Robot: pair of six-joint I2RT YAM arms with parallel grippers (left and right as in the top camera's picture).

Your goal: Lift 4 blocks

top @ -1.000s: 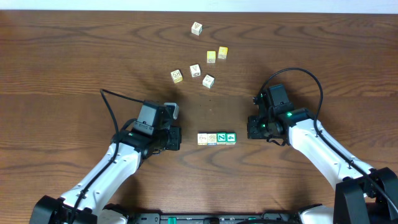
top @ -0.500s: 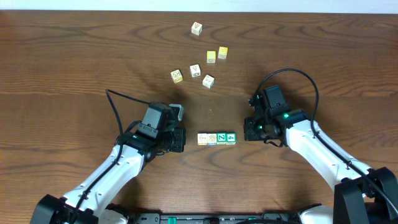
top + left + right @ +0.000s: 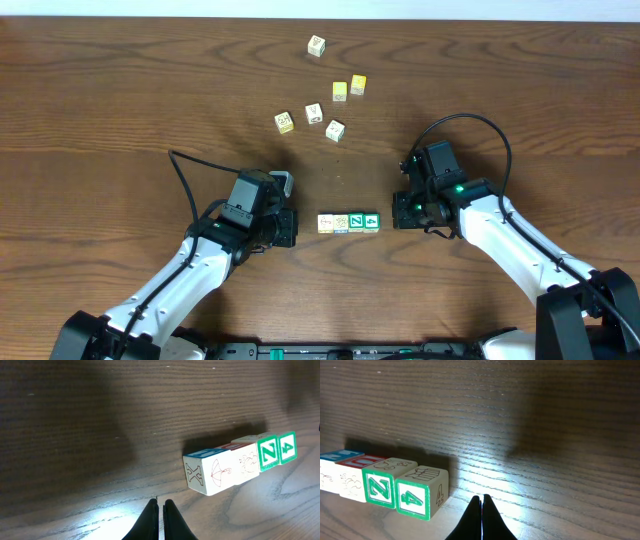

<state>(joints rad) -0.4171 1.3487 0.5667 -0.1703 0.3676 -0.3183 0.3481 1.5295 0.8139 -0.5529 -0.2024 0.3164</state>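
Note:
The 4 blocks (image 3: 348,222) lie in one touching row on the table between my arms. From left to right they are a cream one, a blue-edged one and two green-faced ones. In the left wrist view the row (image 3: 240,462) starts with an X-and-umbrella cube and ends in the green N and 4. In the right wrist view the green 4 cube (image 3: 425,491) is the nearest. My left gripper (image 3: 161,504) is shut and empty, just short of the row's left end. My right gripper (image 3: 481,498) is shut and empty, just off the row's right end.
Several loose cubes lie at the back of the table: a white one (image 3: 316,45), two yellow ones (image 3: 349,87), and three pale lettered ones (image 3: 312,121). Black cables loop behind both arms.
Both grippers have crept inward toward the ends of the row, the left one rightward and the right one leftward. The blocks have not moved.

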